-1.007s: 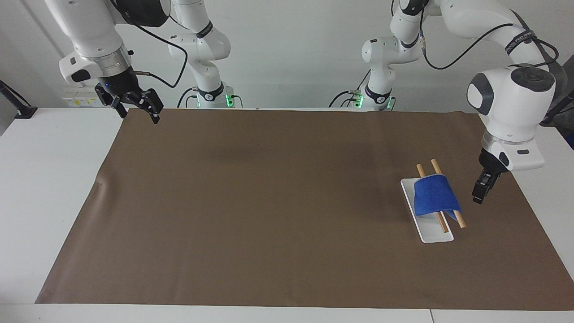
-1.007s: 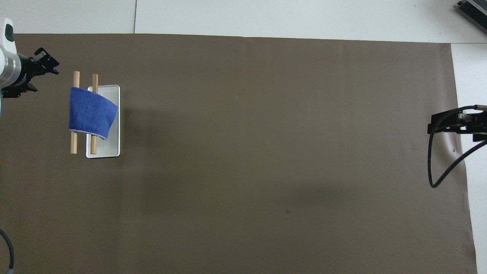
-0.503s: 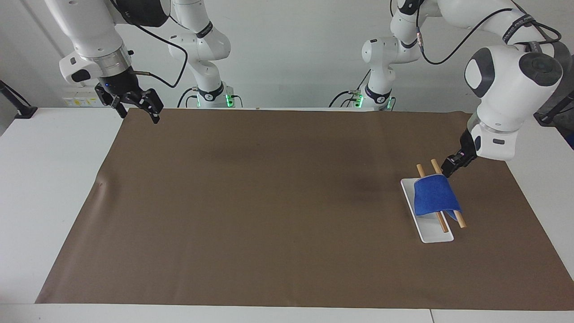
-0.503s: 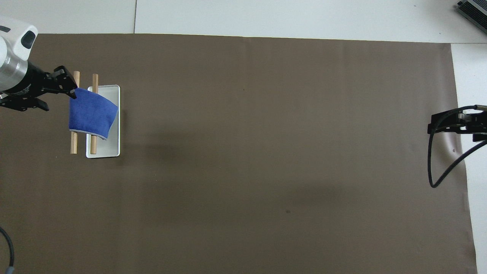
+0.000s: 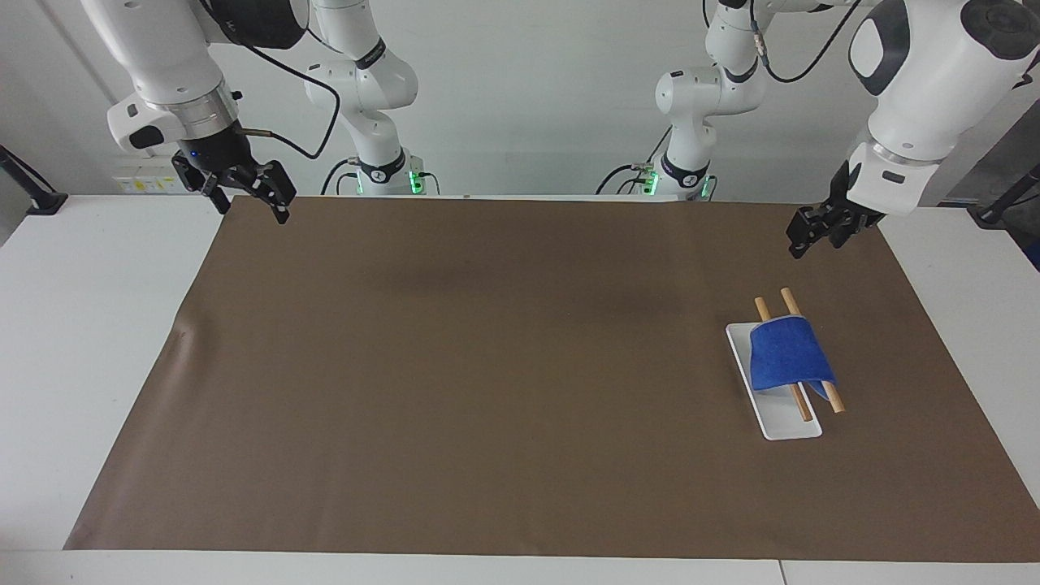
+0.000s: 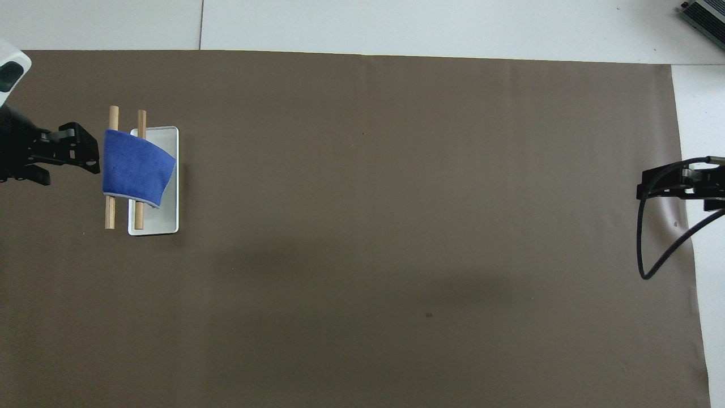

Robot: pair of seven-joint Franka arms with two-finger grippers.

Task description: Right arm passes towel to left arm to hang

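Observation:
The blue towel (image 5: pixel 788 357) hangs draped over two wooden bars on a white tray (image 5: pixel 792 426) toward the left arm's end of the table. It also shows in the overhead view (image 6: pixel 136 170), on the tray (image 6: pixel 164 226). My left gripper (image 5: pixel 812 240) is open and empty, up in the air over the brown mat beside the bars, clear of the towel. In the overhead view the left gripper (image 6: pixel 68 164) sits just beside the towel's edge. My right gripper (image 5: pixel 252 199) is open and empty over the mat's corner at the right arm's end, where that arm waits; it also shows in the overhead view (image 6: pixel 645 190).
A brown mat (image 5: pixel 487 366) covers most of the white table. A loop of black cable (image 6: pixel 651 255) hangs from the right arm's wrist over the mat's edge.
The left gripper has lifted away from the towel and the bars and drawn back toward the robots, empty. The towel stays draped on the bars. The right arm has not moved.

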